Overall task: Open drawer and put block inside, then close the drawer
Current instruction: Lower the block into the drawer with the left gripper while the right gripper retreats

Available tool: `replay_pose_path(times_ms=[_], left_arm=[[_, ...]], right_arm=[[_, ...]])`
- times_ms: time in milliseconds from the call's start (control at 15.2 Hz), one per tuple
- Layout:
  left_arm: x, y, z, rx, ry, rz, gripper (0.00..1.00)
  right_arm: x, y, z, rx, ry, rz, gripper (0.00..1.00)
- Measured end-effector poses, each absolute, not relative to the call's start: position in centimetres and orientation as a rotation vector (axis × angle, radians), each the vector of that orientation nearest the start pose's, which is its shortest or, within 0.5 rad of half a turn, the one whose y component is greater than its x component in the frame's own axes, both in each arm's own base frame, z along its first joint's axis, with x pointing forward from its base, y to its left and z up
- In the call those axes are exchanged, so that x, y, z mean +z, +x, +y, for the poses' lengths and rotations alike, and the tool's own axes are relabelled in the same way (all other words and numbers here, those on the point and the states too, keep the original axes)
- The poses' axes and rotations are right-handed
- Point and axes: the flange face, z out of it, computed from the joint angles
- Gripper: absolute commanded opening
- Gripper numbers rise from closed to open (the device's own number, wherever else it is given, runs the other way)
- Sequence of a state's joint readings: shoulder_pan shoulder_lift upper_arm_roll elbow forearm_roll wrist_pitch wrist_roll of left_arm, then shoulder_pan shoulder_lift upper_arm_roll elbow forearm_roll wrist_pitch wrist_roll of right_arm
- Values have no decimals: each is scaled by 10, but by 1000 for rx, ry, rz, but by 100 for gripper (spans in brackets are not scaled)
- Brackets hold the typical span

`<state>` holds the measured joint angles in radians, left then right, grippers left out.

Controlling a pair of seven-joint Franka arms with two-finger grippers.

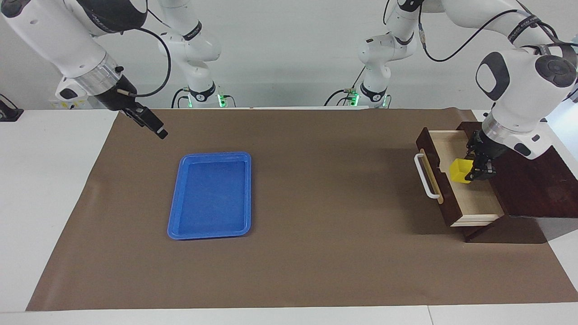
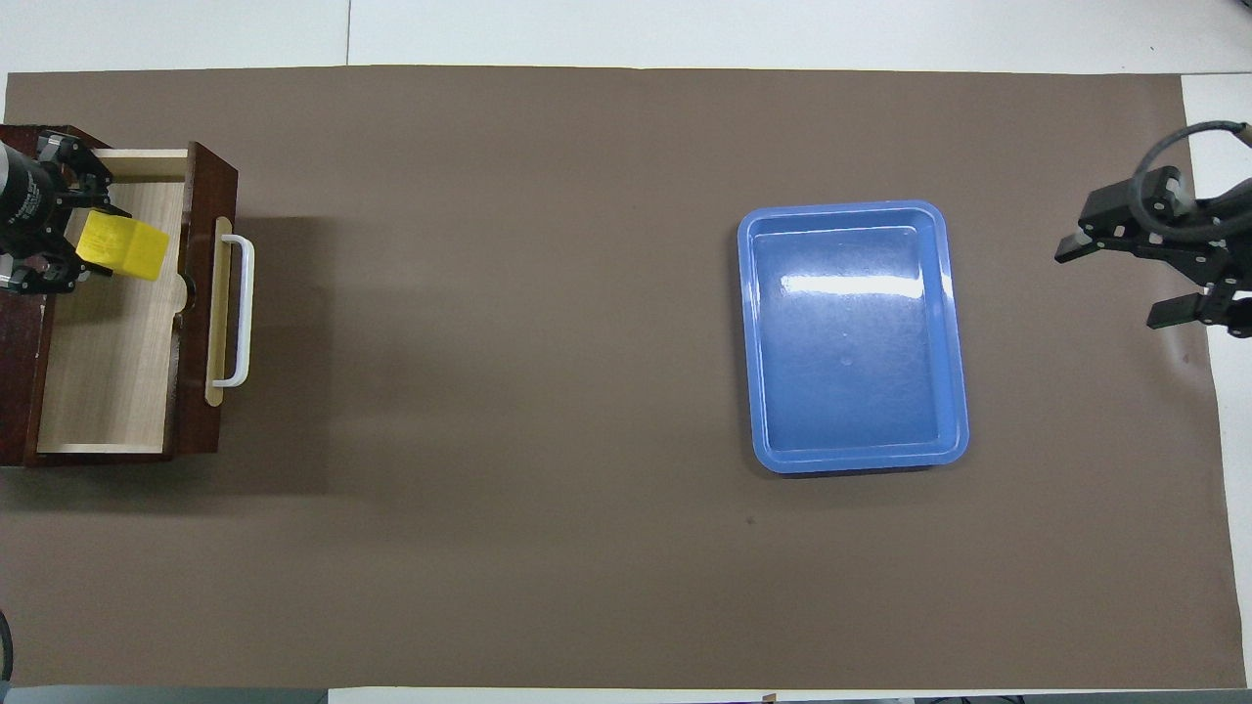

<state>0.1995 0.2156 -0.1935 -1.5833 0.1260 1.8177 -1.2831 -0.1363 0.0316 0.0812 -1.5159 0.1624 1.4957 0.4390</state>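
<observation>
The dark brown drawer (image 1: 474, 201) is pulled open from its low box (image 1: 537, 189) at the left arm's end of the table. Its pale wood interior (image 2: 108, 372) and its white bar handle (image 1: 426, 177) both show. My left gripper (image 1: 475, 174) is shut on the small yellow block (image 1: 460, 170) and holds it over the open drawer's interior. The block also shows in the overhead view (image 2: 122, 247). I cannot tell whether it touches the drawer floor. My right gripper (image 2: 1120, 282) is open and empty, raised over the mat at the right arm's end, where it is moving.
An empty flat blue tray (image 1: 210, 195) lies on the brown mat (image 1: 316, 180) toward the right arm's end. White table surface borders the mat at both ends.
</observation>
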Motion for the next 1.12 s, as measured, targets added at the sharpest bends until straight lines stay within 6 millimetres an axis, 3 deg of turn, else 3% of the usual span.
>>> replay_pose_path(times_ms=[197, 394, 722, 1116], left_arm=[[505, 625, 58, -133, -2456, -1888, 0], [477, 620, 62, -131, -2433, -1923, 0], [458, 616, 49, -101, -2328, -2040, 0], [446, 610, 42, -81, -2290, -2070, 0]], right_arm=[[652, 534, -21, 82, -3070, 337, 100], [667, 513, -24, 122, -3142, 57, 100], [655, 497, -22, 278, -3157, -9, 100], [629, 515, -32, 239, -3200, 5, 100]])
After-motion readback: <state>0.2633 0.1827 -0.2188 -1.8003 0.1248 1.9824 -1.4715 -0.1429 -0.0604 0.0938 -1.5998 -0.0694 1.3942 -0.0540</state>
